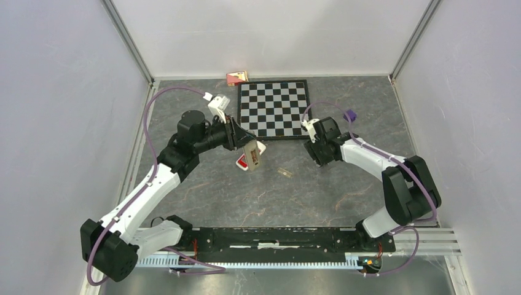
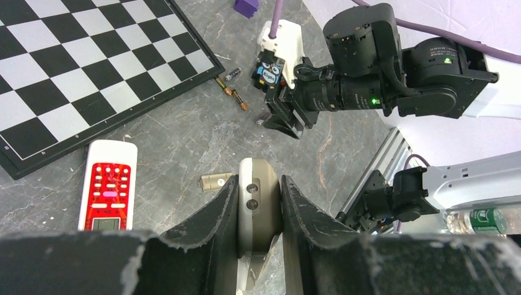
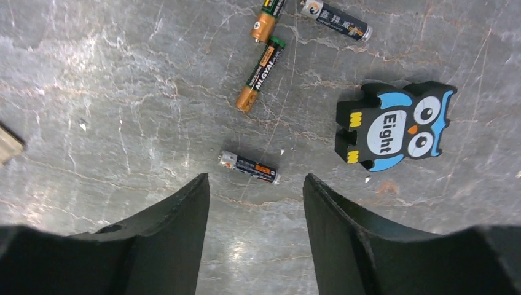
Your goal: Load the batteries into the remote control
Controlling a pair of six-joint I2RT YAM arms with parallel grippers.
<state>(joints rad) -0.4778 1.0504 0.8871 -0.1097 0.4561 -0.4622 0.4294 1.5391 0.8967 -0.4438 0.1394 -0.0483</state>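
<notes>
My left gripper (image 2: 259,179) is shut on a beige-grey remote control (image 2: 258,209), held on edge above the table (image 1: 250,155). My right gripper (image 3: 255,178) stands open and empty, low over the table. A small dark battery (image 3: 250,167) lies just beyond its fingertips. Two gold-and-green batteries (image 3: 260,72) and another dark one (image 3: 335,18) lie farther off. In the left wrist view these batteries (image 2: 232,93) show beside the chessboard corner, near the right gripper (image 2: 282,123).
A red-faced white remote (image 2: 109,187) lies below the chessboard (image 1: 273,109). A beige battery cover (image 2: 215,182) lies on the table. An owl piece marked "Eight" (image 3: 393,126) sits right of the batteries. A purple cube (image 1: 349,115) and a red box (image 1: 237,77) lie near the board.
</notes>
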